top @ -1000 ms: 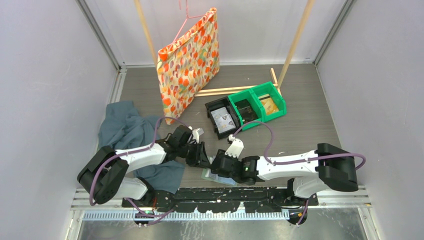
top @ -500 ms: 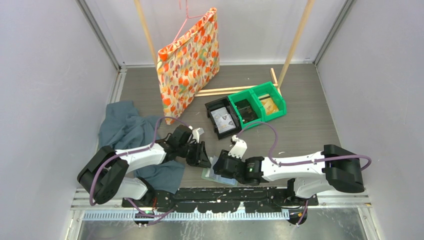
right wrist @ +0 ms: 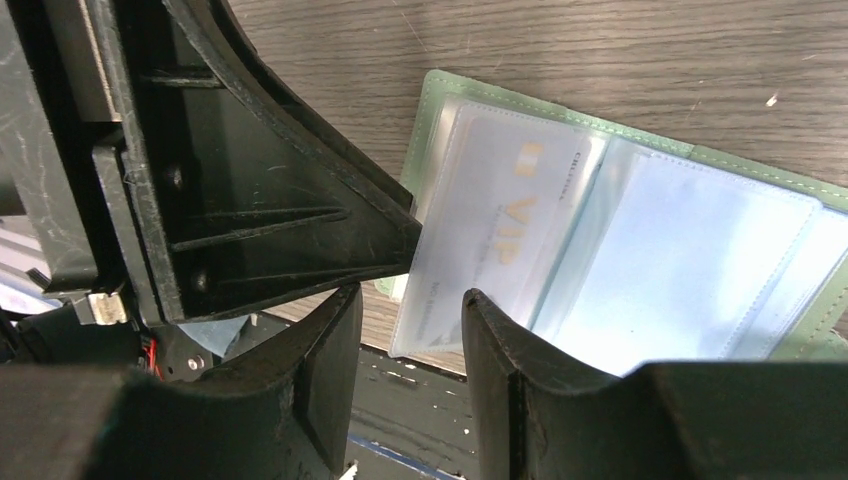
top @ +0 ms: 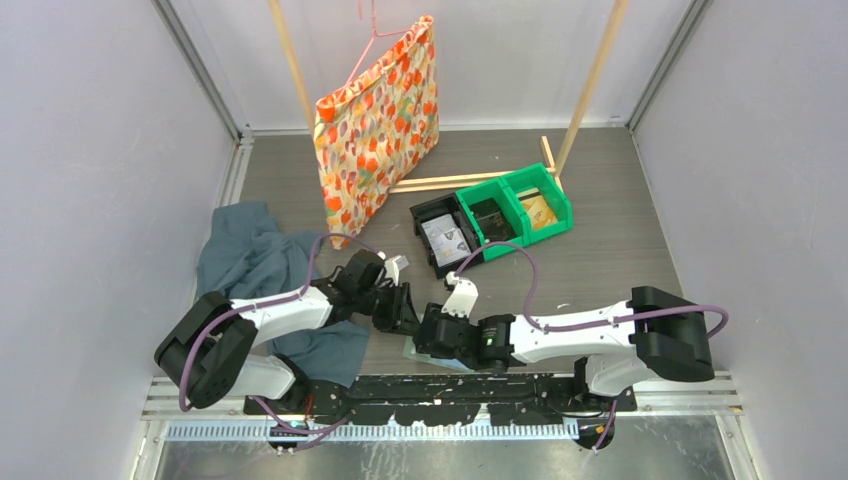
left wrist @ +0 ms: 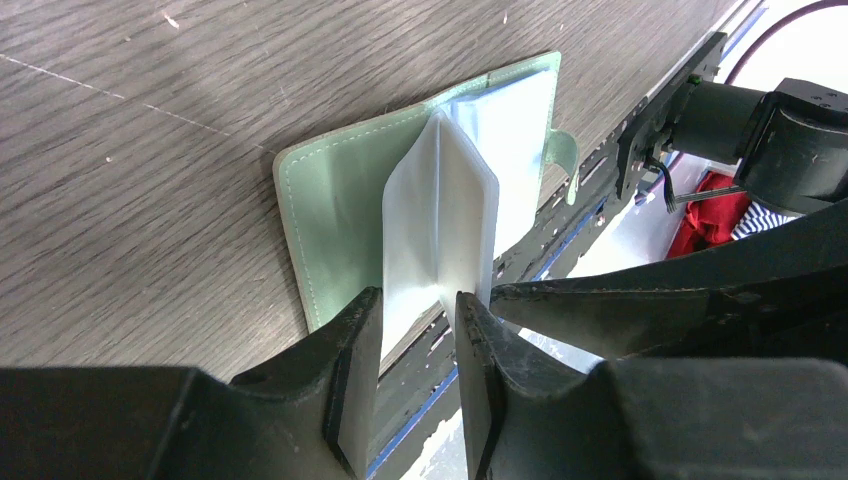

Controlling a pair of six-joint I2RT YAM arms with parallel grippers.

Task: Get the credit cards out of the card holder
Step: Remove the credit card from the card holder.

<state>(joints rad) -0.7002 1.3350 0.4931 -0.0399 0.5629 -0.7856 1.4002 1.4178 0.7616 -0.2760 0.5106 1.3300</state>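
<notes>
The sage-green card holder (left wrist: 330, 200) lies open at the table's near edge, and in the top view only a pale sliver (top: 411, 350) shows under the arms. My left gripper (left wrist: 418, 310) is part open around an upright, tent-folded clear sleeve (left wrist: 440, 210) of it. In the right wrist view that sleeve holds a pale card marked VIP (right wrist: 500, 230), a credit card. My right gripper (right wrist: 410, 300) is open, its jaws on either side of that card's lower corner, close beside the left gripper's finger (right wrist: 300, 220). Both grippers (top: 405, 315) (top: 428, 335) meet over the card holder.
Two joined green bins (top: 520, 210) and a black bin (top: 445, 235) stand mid-table. A dark teal cloth (top: 255, 265) lies at the left under the left arm. An orange patterned bag (top: 380, 120) hangs at the back by wooden sticks (top: 455, 180). The table's edge rail (top: 450, 385) runs just below the card holder.
My right gripper has shifted slightly left, closer against the left gripper over the card holder. The left arm and its gripper are unchanged.
</notes>
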